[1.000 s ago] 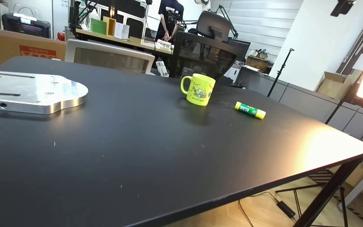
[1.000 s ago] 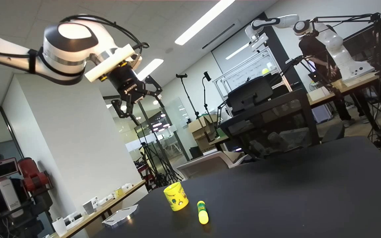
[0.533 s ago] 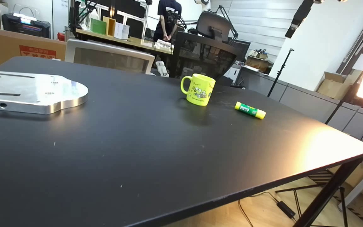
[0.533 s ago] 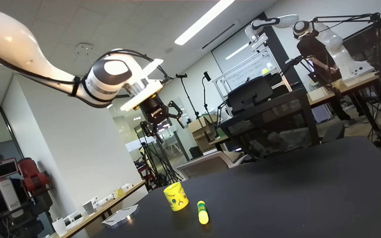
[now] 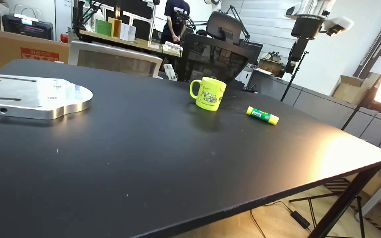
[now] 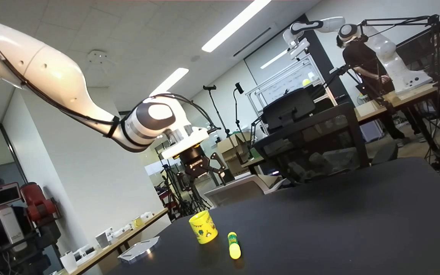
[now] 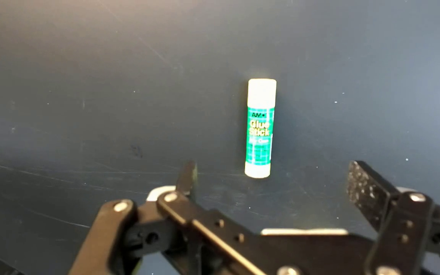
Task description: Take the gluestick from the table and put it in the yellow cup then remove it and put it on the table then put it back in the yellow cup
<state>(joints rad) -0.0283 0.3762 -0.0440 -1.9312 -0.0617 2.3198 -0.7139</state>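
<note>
While the hand (image 7: 274,173) hangs spread and empty, the gluestick (image 7: 260,134) lies flat. An off-centre pinch could roll it away.

Metal plate (image 5: 35,96) (slotted), carton (image 5: 15,44)

"What does the dark table (image 5: 127,165) carry?"
"In both exterior views, a metal plate (image 5: 35,92) at left; right of it, an upright yellow cup (image 5: 209,94); farther right and nearer, the gluestick (image 5: 262,115), on its side."
"Touching the cup?"
"Apart, though near; pale specks (image 7: 335,102) and scratches (image 7: 54,219) mark the table."
</note>
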